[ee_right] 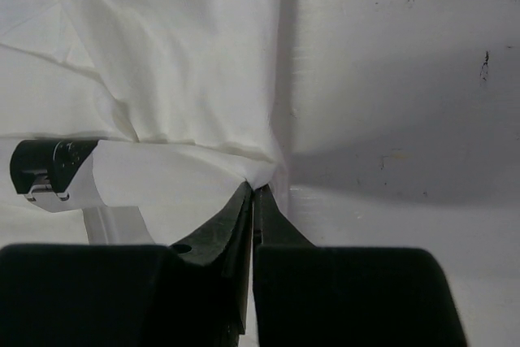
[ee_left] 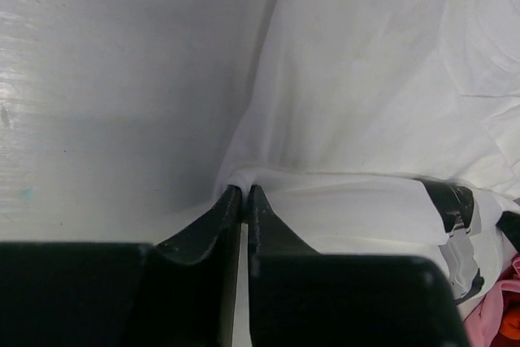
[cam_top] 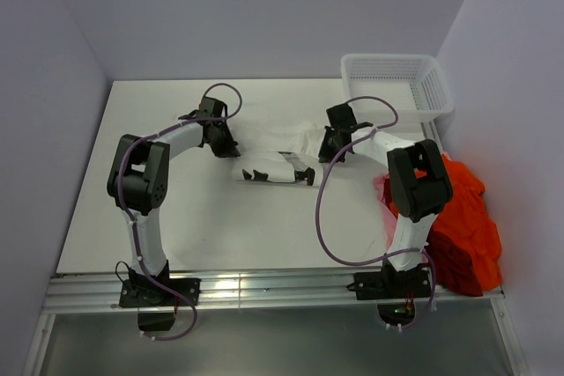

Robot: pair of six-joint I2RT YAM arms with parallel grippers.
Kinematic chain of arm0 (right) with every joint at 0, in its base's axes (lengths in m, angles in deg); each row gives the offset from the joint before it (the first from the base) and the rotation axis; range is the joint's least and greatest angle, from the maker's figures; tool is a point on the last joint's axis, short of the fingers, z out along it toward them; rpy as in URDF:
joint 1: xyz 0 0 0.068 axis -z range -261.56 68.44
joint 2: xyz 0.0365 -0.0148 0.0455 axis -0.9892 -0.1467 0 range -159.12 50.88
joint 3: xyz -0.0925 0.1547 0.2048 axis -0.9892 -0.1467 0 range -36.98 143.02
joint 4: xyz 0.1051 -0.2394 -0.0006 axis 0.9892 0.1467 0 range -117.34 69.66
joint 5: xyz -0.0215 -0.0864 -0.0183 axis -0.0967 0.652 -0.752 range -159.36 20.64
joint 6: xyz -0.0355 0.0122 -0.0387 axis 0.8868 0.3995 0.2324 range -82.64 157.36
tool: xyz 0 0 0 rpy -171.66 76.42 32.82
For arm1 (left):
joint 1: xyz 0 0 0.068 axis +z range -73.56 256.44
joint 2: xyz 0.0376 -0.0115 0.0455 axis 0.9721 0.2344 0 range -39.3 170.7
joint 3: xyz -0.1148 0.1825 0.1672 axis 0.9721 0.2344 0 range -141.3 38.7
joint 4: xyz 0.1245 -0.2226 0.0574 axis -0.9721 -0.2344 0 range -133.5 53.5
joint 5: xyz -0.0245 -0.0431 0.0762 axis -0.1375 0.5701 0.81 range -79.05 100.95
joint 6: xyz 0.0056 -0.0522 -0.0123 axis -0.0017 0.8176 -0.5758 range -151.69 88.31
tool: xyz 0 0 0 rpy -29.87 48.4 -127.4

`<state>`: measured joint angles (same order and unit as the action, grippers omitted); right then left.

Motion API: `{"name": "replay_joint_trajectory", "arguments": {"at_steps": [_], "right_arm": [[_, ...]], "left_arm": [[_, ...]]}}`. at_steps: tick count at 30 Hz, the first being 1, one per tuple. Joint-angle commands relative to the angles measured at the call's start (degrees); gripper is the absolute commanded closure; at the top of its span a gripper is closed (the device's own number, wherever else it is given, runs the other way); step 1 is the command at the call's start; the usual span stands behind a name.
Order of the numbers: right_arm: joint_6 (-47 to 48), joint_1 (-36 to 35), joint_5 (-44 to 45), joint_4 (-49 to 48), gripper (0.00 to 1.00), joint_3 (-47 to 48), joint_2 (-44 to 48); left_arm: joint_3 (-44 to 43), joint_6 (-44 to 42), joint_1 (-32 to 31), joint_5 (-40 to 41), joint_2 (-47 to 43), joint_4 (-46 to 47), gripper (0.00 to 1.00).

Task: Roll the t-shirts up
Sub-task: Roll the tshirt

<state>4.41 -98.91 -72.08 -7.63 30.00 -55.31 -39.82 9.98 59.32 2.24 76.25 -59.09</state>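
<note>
A white t-shirt with black markings (cam_top: 278,154) lies partly folded at mid-table between my two grippers. My left gripper (cam_top: 222,143) is shut on the shirt's left edge; in the left wrist view its tips (ee_left: 244,193) pinch a fold of white cloth (ee_left: 357,103). My right gripper (cam_top: 333,149) is shut on the shirt's right edge; in the right wrist view its tips (ee_right: 258,191) pinch a corner of the cloth (ee_right: 179,62). A heap of orange-red t-shirts (cam_top: 463,217) lies at the table's right edge.
A white plastic mesh basket (cam_top: 397,85) stands at the back right corner. A bit of pink cloth (cam_top: 385,189) shows beside the orange heap, behind the right arm. The table's near edge is a metal rail (cam_top: 264,288).
</note>
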Motion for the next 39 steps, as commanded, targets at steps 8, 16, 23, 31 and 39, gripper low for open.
{"name": "replay_joint_trajectory", "arguments": {"at_steps": [8, 16, 23, 31, 39], "right_arm": [[1.9, 1.1, 4.0, 3.0, 0.54, 1.0, 5.3], [2.1, 1.1, 3.3, 3.2, 0.46, 0.9, 12.5], [0.6, 0.6, -8.8, -4.7, 0.64, -5.2, 19.6], [-5.3, -2.1, -25.8, -17.3, 1.00, -7.6, 14.4], [-9.9, -2.2, -32.5, -29.3, 1.00, -12.0, 5.3]], "left_arm": [[0.2, -1.6, 0.6, 5.4, -4.3, -3.3, 0.58], [-2.2, -3.8, 1.0, 6.4, -10.9, -5.8, 0.36], [2.9, -3.2, 0.7, 2.6, -19.7, -1.6, 0.30], [5.7, -0.6, -2.6, -16.3, -18.7, 8.7, 0.40], [8.4, 1.0, -4.8, -22.7, -13.2, 14.6, 0.40]]}}
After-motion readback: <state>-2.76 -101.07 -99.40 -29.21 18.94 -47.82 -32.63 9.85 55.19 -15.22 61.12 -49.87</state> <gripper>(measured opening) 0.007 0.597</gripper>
